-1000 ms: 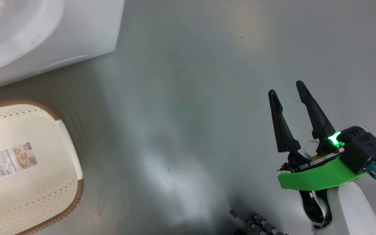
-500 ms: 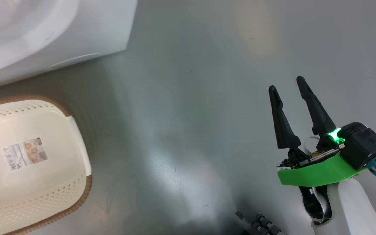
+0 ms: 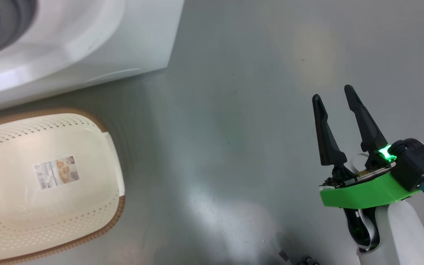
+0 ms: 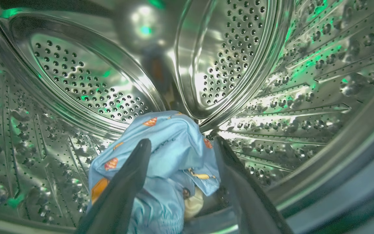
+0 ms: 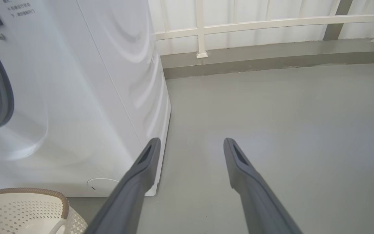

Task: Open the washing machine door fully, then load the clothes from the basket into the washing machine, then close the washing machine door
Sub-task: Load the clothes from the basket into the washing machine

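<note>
The jaws of the left gripper [image 4: 182, 140] stand spread inside the steel drum [image 4: 76, 81]. The light blue garment [image 4: 174, 156], with its orange-brown prints, is bunched between and beyond the two fingers. They look to flank the cloth rather than squeeze it. A fold of the cream-yellow garment [image 4: 193, 203] peeks out beneath it, low on the drum wall near the opening.

The right gripper [image 3: 332, 92] hangs over the grey floor [image 3: 234, 110], its jaws also spread and holding nothing. It is well apart from the basket [image 3: 120, 206] and beside the washing machine [image 5: 76, 97]. The basket sits on the floor just in front of the machine, and its bottom lies bare around a label [image 3: 55, 172].

The step in hand appears to be leaving the clothes in the drum. To do it well, the left arm should draw straight back along its own fingers with the jaws kept wide. That way no fold snags and trails out over the grey seal [image 5: 3, 97], where a hem left across it would likely foul the door when it closes.

The basket label shows a barcode and a small picture, but its text is too small to read. On the machine's front panel in the right wrist view there are two short printed lines [image 5: 19, 8] beside a dark square patch. These are also illegible, and no brand name can be made out.
</note>
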Robot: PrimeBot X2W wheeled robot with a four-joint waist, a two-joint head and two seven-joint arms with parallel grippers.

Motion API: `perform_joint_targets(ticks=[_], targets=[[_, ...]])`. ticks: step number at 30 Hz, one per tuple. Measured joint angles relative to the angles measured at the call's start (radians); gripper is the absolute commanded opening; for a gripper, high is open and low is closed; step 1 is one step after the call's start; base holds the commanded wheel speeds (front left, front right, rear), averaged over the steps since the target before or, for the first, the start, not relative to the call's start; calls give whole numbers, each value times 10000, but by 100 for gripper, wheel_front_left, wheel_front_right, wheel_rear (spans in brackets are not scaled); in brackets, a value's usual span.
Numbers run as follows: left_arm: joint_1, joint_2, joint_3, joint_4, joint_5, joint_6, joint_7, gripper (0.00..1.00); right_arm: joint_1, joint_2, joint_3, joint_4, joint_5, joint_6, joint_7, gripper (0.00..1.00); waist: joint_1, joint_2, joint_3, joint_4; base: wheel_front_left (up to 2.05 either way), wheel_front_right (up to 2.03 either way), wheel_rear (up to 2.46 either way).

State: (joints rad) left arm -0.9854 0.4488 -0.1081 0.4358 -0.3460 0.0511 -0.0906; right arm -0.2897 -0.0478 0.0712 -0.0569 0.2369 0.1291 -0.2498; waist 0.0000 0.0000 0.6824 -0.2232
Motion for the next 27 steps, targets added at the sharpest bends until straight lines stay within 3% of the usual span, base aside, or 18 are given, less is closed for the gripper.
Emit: perform_joint_targets(ticks=[13,27], targets=[[4777,-439,134,-4075,12,1592,-299,100,332,-6,-205,123,-451,0,0,100,0,0,-881,458,0,0,0],[7974,-1168,-138,-5208,-201,2188,-301,100,869,-73,-276,514,-780,0,0,100,0,0,-1887,1051,0,0,0]])
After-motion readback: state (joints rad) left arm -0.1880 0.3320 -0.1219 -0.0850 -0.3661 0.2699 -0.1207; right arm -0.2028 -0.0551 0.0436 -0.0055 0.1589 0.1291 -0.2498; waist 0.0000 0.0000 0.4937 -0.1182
